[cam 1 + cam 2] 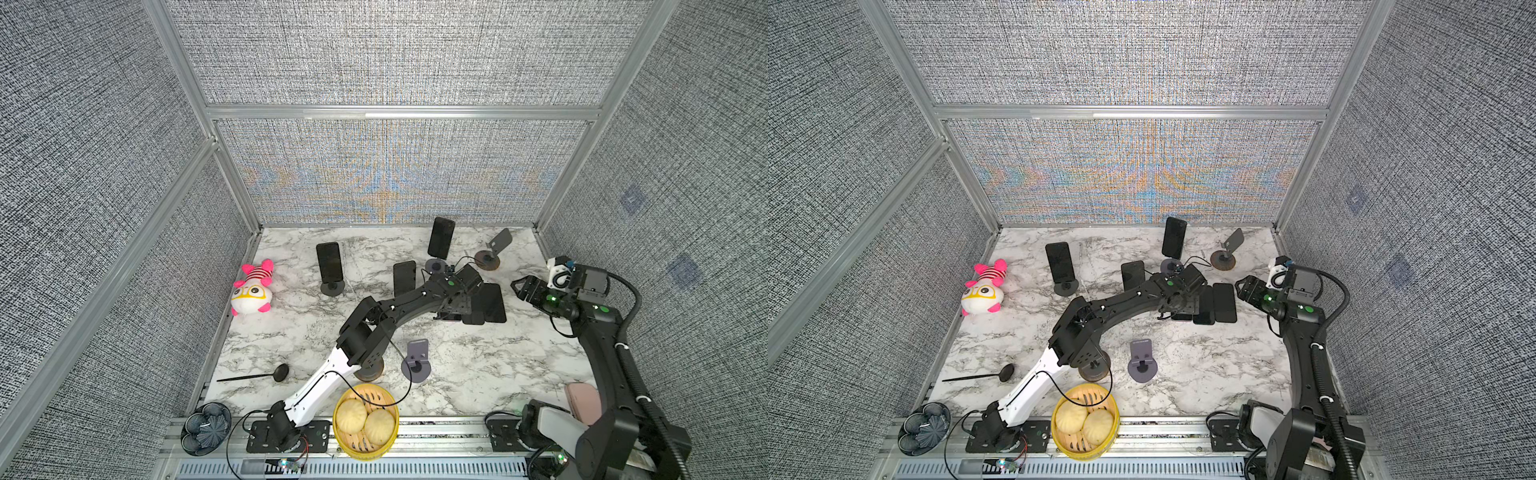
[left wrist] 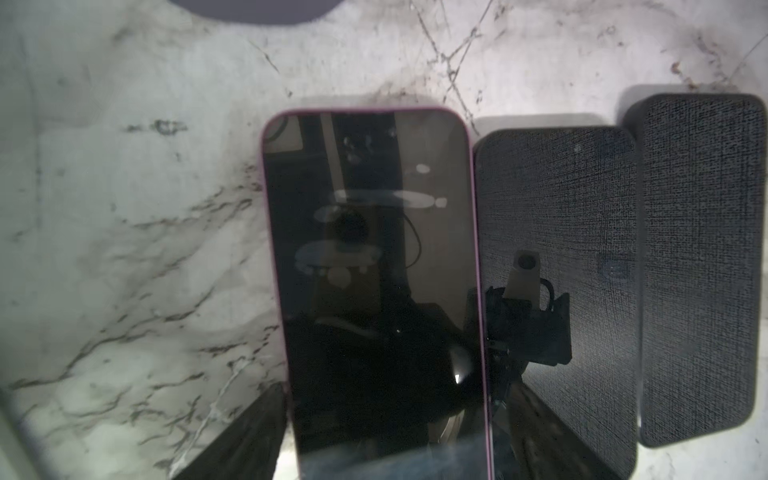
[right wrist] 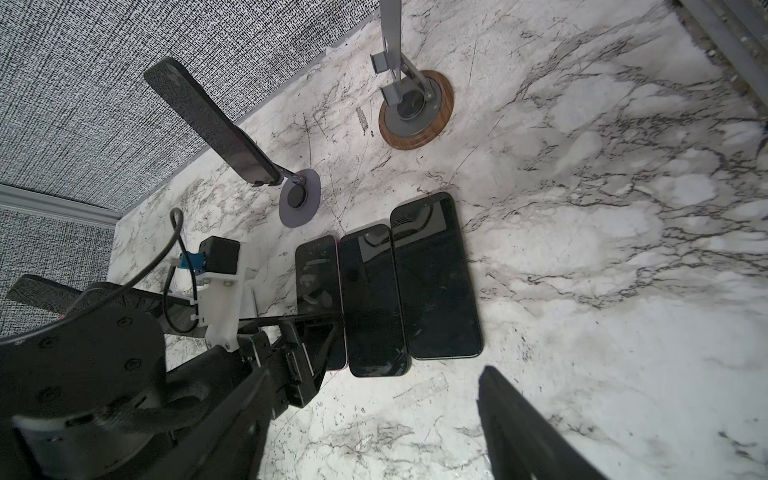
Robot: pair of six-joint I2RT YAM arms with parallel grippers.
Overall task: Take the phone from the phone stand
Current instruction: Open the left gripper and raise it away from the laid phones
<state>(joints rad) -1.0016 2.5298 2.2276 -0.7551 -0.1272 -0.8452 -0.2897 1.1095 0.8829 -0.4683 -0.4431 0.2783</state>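
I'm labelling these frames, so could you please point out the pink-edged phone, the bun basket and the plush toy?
pink-edged phone [image 2: 374, 270], left wrist view, middle of screen.
bun basket [image 1: 365, 455], a top view, yellow front wall.
plush toy [image 1: 251, 293], a top view, white face.

You see a white bench [image 1: 478, 374] veined grey, a black phone [image 2: 374, 270] rimmed pink, a pink-and-white plush [image 1: 252, 289] striped red, and a yellow basket [image 1: 365, 454].
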